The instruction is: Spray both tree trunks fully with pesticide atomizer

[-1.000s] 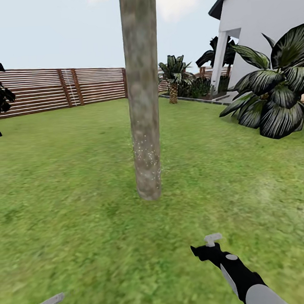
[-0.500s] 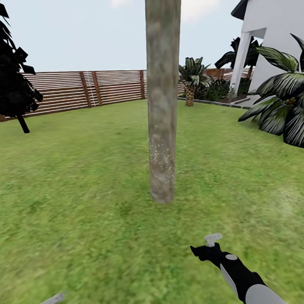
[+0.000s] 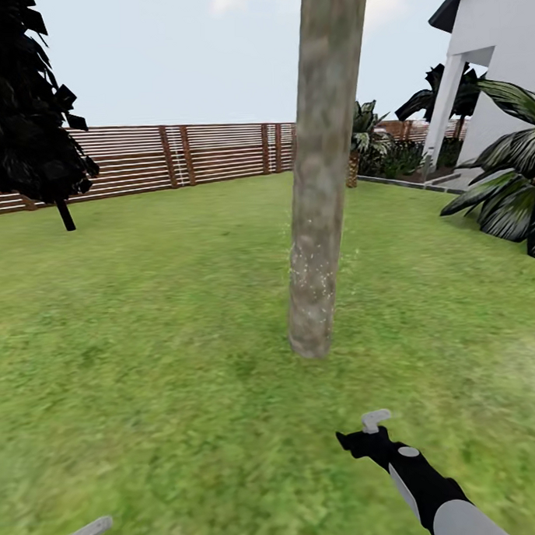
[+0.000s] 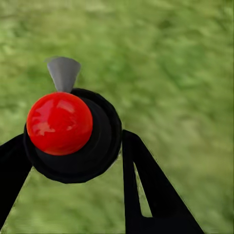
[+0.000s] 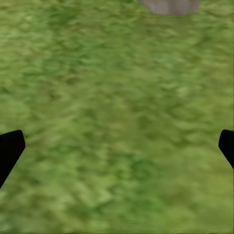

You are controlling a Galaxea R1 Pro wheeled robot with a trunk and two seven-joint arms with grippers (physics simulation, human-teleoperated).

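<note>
Grass lawn, slatted fence, speckled tree trunk

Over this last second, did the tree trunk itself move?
No. The tree trunk slid right in the head view, but the fence and the house slid with it, so the camera turned left.

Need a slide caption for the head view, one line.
Speckled tree trunk rising from the lawn, slatted fence behind, right gripper low over the grass.
</note>
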